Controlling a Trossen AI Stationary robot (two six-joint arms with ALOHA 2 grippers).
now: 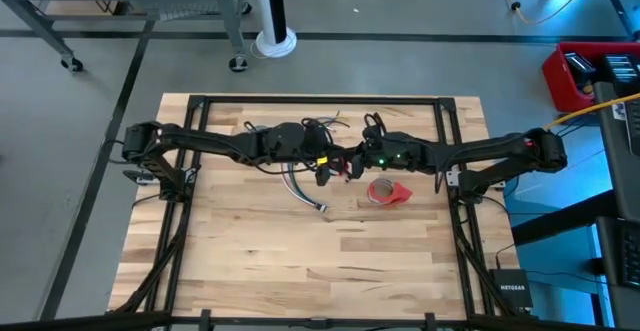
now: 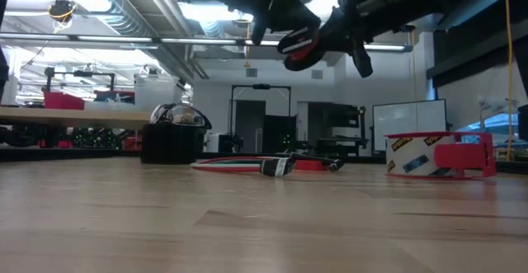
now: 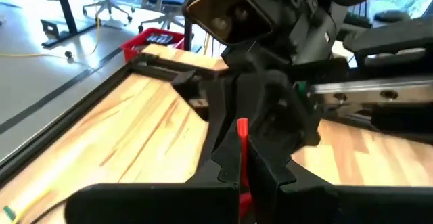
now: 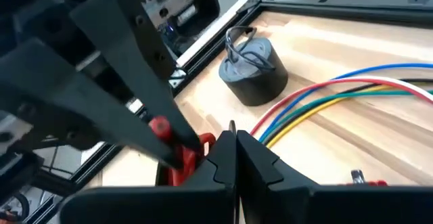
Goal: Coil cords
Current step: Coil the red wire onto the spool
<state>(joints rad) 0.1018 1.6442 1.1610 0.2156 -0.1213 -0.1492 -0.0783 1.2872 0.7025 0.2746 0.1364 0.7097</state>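
Both grippers, left (image 1: 325,171) and right (image 1: 352,163), pinch a red piece midair; cord bundle (image 2: 264,165) lies uncoiled, grey coil (image 4: 254,68) done.

"netgear" in white letters on black box (image 1: 511,291) at table's near right corner, high view. dark lettering on white side of red tape roll (image 2: 437,155) in low view, not readable. no other readable text.
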